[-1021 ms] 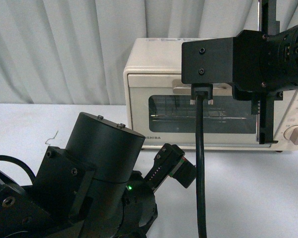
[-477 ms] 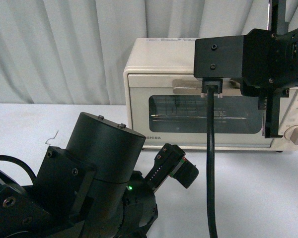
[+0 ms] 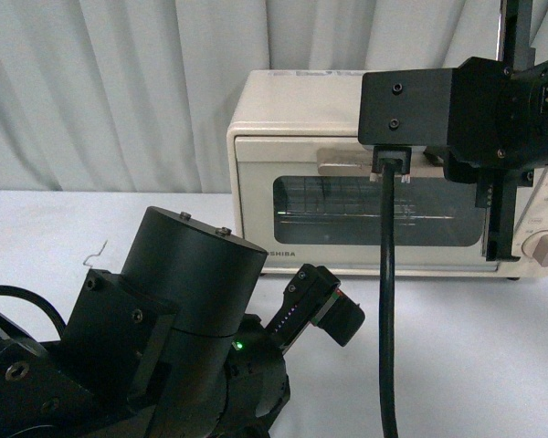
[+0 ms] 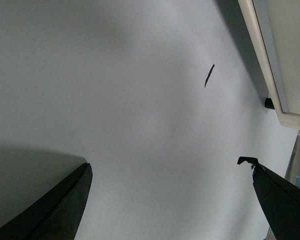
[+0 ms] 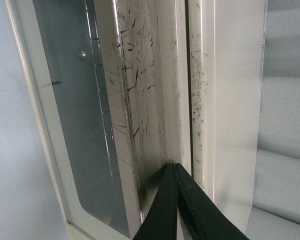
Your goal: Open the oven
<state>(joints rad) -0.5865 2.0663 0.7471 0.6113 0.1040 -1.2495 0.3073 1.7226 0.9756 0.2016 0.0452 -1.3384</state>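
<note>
Oven (image 3: pixel 292 196) sits far right, door closed; right claw (image 5: pixel 174 166), fingers clenched together, tips at the door's handle (image 3: pixel 342 161).

White table (image 3: pixel 36 228) (oven (image 3: pixel 292 119) atop)

Looks like smooth painted metal, softly glossy, on the small cream-white boxy toaster oven (image 3: pixel 292 100). Shines dark and reflective across its glass door window (image 3: pixel 347 210). Shows fine dark scratches and scuffs on the glossy cream strip beside that glass, close up in the right wrist view. Seems hard, smooth plastic on the beige bar handle (image 3: pixel 340 161). Reads smooth and matt over the white bench top (image 4: pixel 115 100). Looks soft and matt on the pale pleated cloth curtain (image 3: pixel 119 91). Appears matt black, faintly satin, on the round left-arm housing (image 3: pixel 192 274); smooth and rubbery on the thick black cable (image 3: pixel 388 319).
</note>
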